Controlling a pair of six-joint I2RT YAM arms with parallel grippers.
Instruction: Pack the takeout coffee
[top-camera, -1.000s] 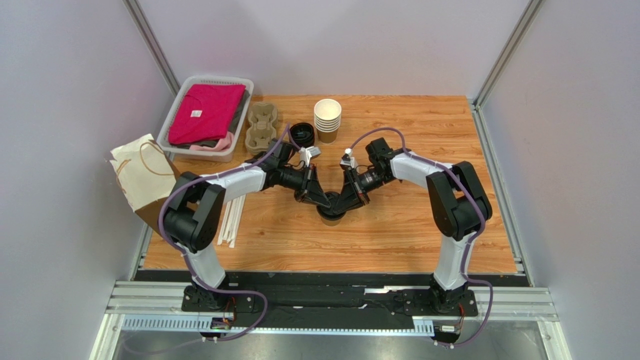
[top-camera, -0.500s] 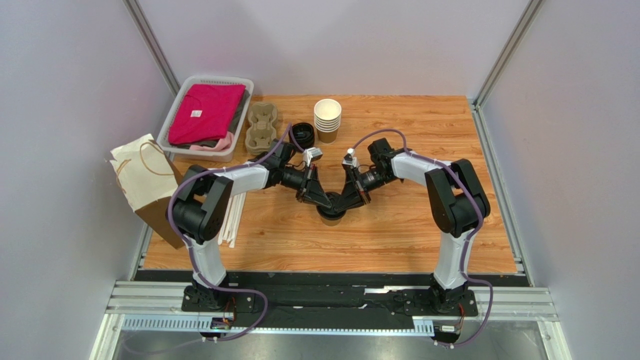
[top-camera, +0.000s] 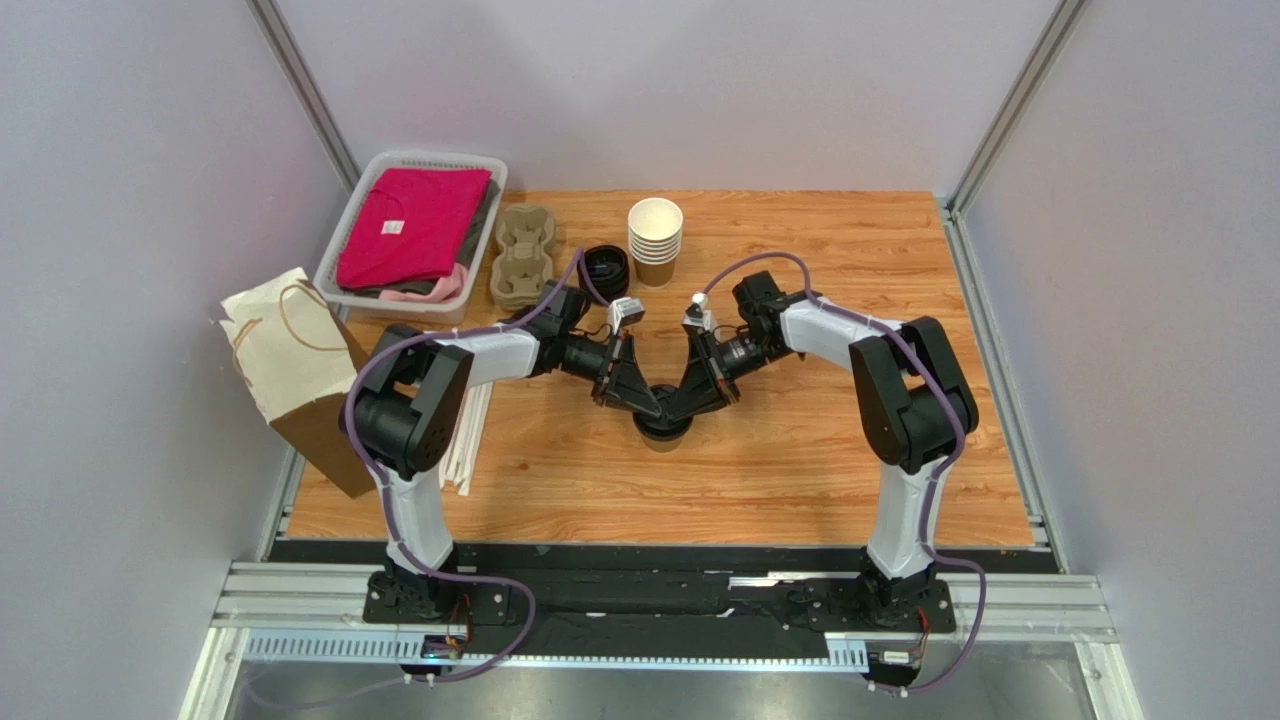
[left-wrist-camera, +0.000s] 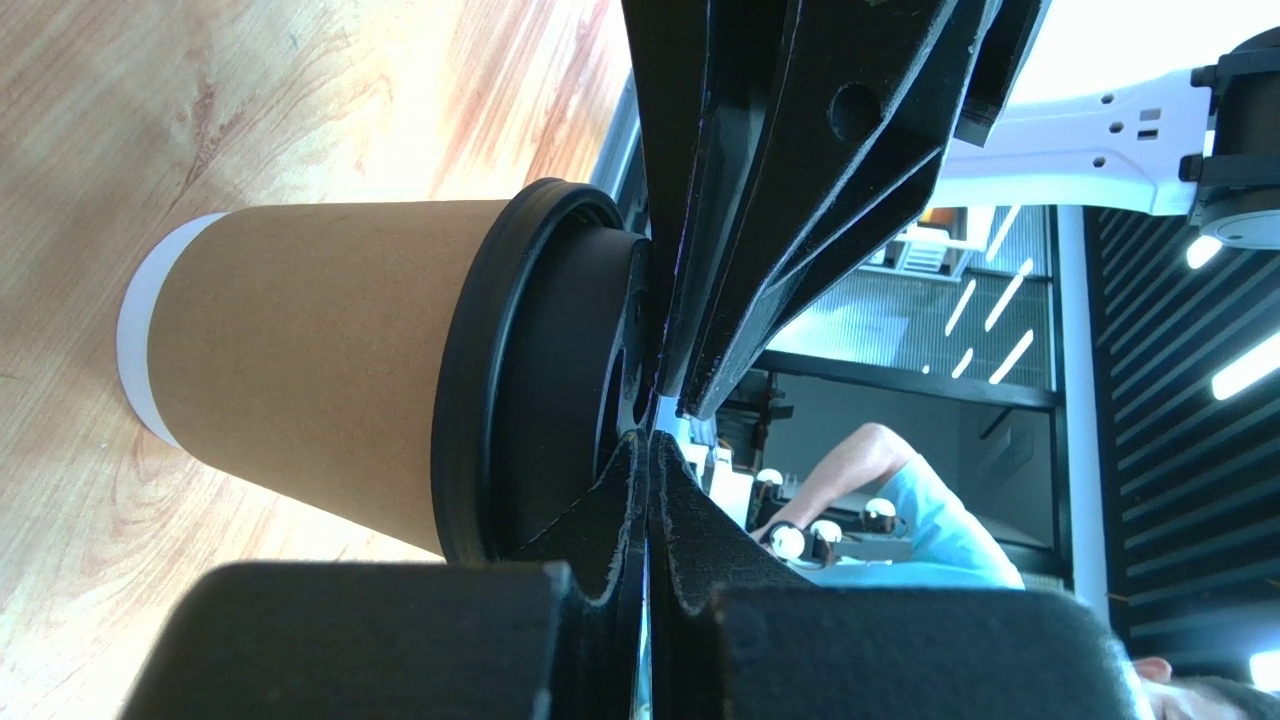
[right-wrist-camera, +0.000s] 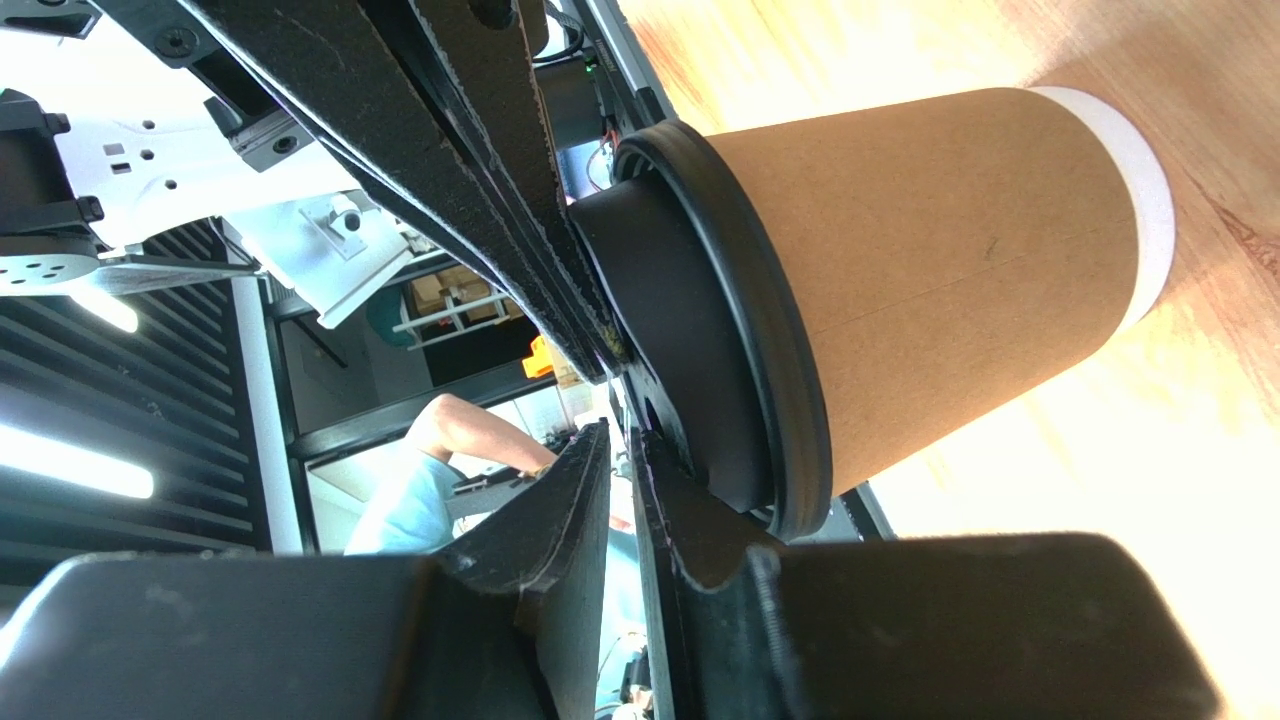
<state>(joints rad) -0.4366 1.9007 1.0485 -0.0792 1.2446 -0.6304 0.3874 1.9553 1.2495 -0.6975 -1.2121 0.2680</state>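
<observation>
The takeout coffee (top-camera: 663, 429), a brown kraft cup with a black lid, stands upright mid-table. It shows in the left wrist view (left-wrist-camera: 316, 353) and the right wrist view (right-wrist-camera: 932, 270). My left gripper (top-camera: 642, 402) is shut and empty, its tips (left-wrist-camera: 651, 444) resting on top of the lid (left-wrist-camera: 549, 375). My right gripper (top-camera: 684, 402) is slightly open, its tips (right-wrist-camera: 619, 438) also on the lid (right-wrist-camera: 721, 330). The two grippers meet over the lid from opposite sides.
A paper bag (top-camera: 293, 375) stands at the left edge, with white straws (top-camera: 463, 435) beside it. At the back are a white basket of clothes (top-camera: 358, 210), a pulp cup carrier (top-camera: 522, 252), loose black lids (top-camera: 604, 267) and stacked lidless cups (top-camera: 655, 237).
Both arms have shifted slightly, elbows drawing inward. Both grippers stay on top of the lid, and the cup has not moved.
</observation>
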